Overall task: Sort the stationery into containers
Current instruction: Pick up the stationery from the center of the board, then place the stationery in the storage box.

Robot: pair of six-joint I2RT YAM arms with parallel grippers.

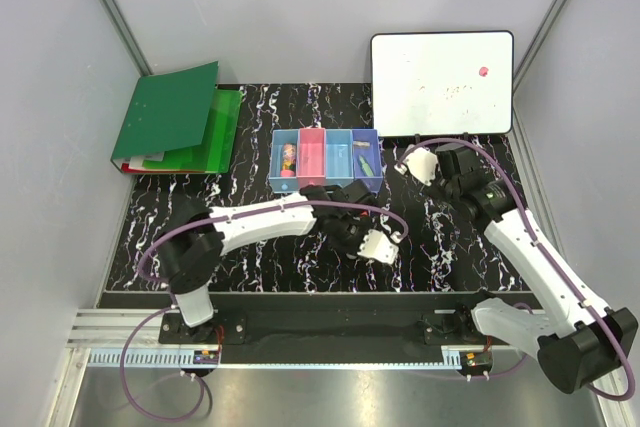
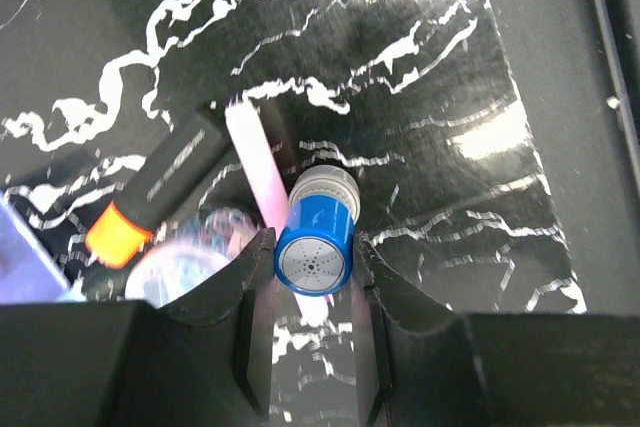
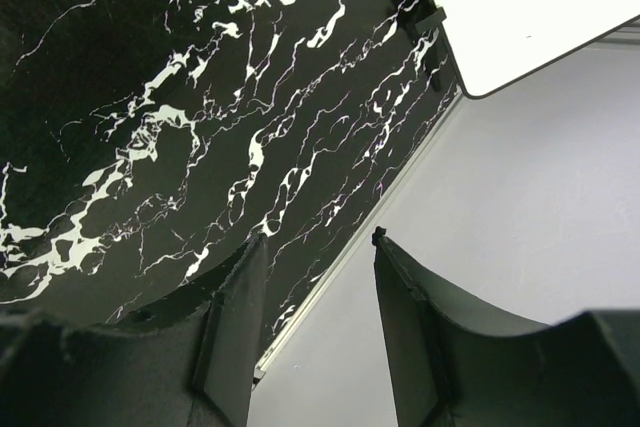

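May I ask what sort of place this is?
Probably a robot lab test cell: two arms bolted to a black marbled table, grey enclosure walls, staged whiteboard and green binders.

orange-capped stick [image 2: 160, 192], pink marker [image 2: 256, 159] crowd left gripper [image 2: 312, 243] (clamped on blue-capped stick [image 2: 316, 259]) — other side bare table [image 2: 460, 197].

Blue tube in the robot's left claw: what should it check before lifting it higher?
1. Left gripper closed on both sides of the blue tube: ok.
2. Tube free of neighbours: ok, the pink stick lies on the table below the fingers.
3. Orange-capped stick outside the fingers: ok.
4. Right gripper open, empty, off to the side: ok.
5. Room in the bins: ok, the pink one looks empty.
6. Which bin suits the tube: cannot tell.
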